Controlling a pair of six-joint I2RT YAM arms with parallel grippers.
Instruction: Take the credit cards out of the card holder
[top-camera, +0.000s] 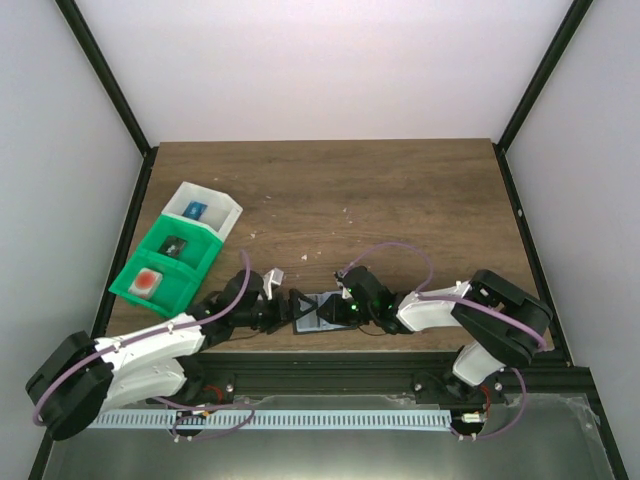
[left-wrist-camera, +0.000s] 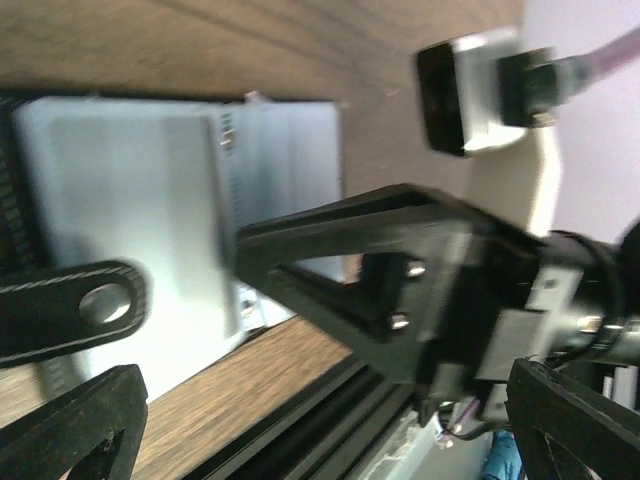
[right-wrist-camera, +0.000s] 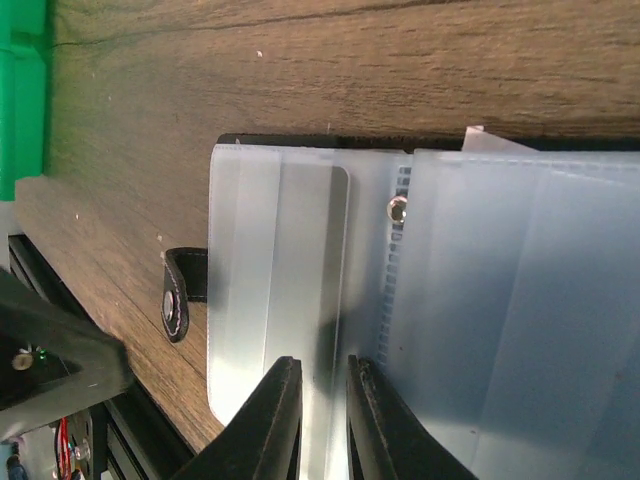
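Holder (top-camera: 318, 312) is laid open and flat on worktop (top-camera: 400, 200), at near edge, centre, btwn the two end effectors. Black rim outside, pale grey-blue translucent pocket panels inside. In right wrist view a perforated fold strip w/ a metal snap stud (right-wrist-camera: 398, 208) is seen btwn the panels. Black strap (right-wrist-camera: 178, 297) w/ a snap is stuck out from holder's edge, bent up off the wood.

Right end effector (right-wrist-camera: 322, 362): fingers pressed nearly together, only a thin slit left. They are set on the near edge of one pocket panel, just beside the fold. A thin pale sheet is pinched btwn them; pocket film or card can't be told. A pale rounded-corner rectangle, prob. a card (right-wrist-camera: 300, 250), is seen inside that pocket, one long edge right at the fingertips.

Left end effector (top-camera: 280, 312): spread wide, nothing held. Left wrist view is blurred. Its fingers are seen at the bottom corners, well apart, w/ holder and right end effector's finger ahead of them. It is positioned just beside holder's left end; contact can't be confirmed.

Green bin (top-camera: 165, 263) w/ two compartments and white bin (top-camera: 228, 218) are lined up at far left, well apart from holder. A red item is seen in nearest compartment, a dark one in the next, a blue one in white bin.
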